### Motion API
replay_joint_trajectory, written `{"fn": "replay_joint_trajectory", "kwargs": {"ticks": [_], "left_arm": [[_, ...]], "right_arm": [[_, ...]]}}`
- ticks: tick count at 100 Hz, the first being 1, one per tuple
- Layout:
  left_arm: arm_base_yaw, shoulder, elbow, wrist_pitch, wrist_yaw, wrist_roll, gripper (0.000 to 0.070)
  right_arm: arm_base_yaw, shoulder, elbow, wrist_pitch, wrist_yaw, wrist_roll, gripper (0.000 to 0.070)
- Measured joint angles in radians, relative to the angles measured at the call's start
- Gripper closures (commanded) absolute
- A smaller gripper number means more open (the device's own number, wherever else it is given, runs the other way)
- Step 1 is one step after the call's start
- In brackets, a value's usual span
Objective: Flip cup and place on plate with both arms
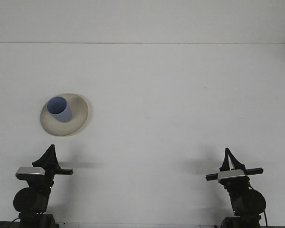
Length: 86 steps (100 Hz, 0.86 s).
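Note:
A light blue cup [59,109] stands mouth-up on the left part of a beige plate [77,118], in the left half of the white table. My left gripper [51,147] is low at the front left, just below the plate and apart from it, shut and holding nothing. At the front right my right gripper [226,150] sits far from the cup, its fingers together in a point, also holding nothing.
The white table [171,95] runs to a far edge near the top of the view, with a pale wall behind it. Both arm bases and their wrist cameras sit along the front edge.

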Motion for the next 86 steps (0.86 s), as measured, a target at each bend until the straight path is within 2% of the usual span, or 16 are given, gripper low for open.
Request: {"fn": "replay_joint_trajectory", "kwargs": {"ticks": [24,86], "left_arm": [[0.000,0.000,0.000,0.000,0.000,0.000,0.0685],[0.000,0.000,0.000,0.000,0.000,0.000,0.0685]], "right_arm": [[-0.005,-0.003,0.000,0.032,0.002,-0.028,0.0697],[-0.005,-0.003,0.000,0.032,0.001,-0.029,0.0697]]}}
